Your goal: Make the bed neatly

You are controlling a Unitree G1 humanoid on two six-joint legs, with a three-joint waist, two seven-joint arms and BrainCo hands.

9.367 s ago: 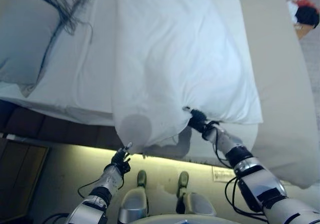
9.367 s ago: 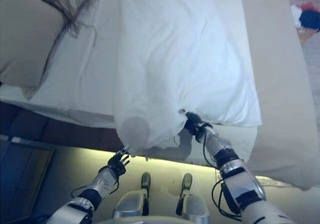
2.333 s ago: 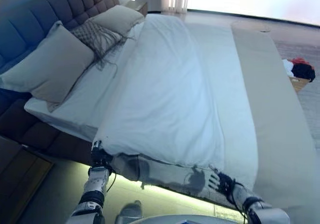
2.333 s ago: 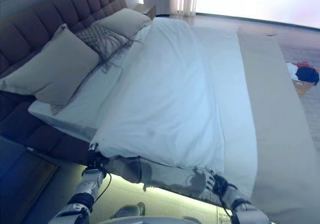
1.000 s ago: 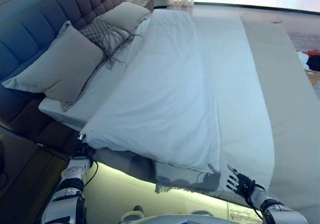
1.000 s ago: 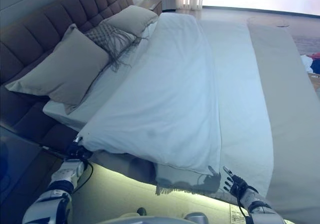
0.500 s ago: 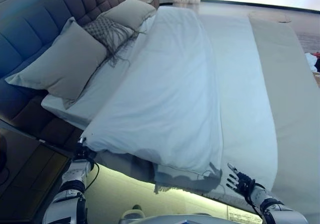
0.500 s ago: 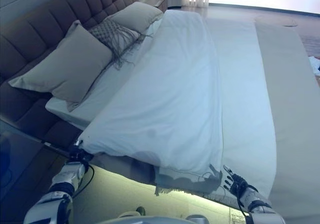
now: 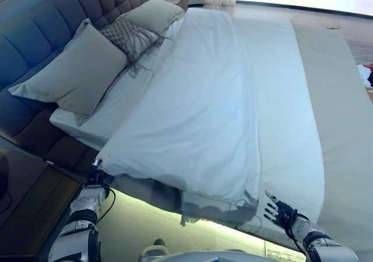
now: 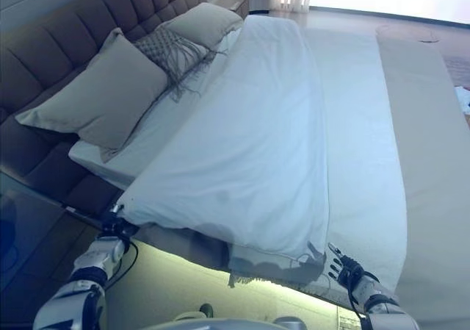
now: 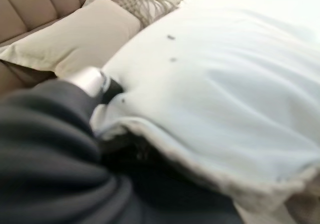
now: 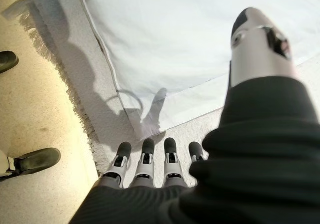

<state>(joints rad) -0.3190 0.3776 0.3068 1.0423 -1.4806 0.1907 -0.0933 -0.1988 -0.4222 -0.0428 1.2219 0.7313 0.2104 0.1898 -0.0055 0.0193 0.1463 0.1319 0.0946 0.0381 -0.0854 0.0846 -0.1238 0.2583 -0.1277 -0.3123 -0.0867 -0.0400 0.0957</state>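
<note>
Here left hand (image 9: 96,177) seemingly pinches duvet (image 9: 192,116) corner (right hand (image 10: 344,270) fingers spread, apart).

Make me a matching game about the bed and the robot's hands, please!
Things:
1. duvet
2. big pillow
3. left hand
4. right hand

States:
A. fingers spread, holding nothing
B. leaning on the headboard
C. pinching a duvet corner
D. spread white down the bed

Pairs: 1-D, 2-B, 3-C, 4-A
</note>
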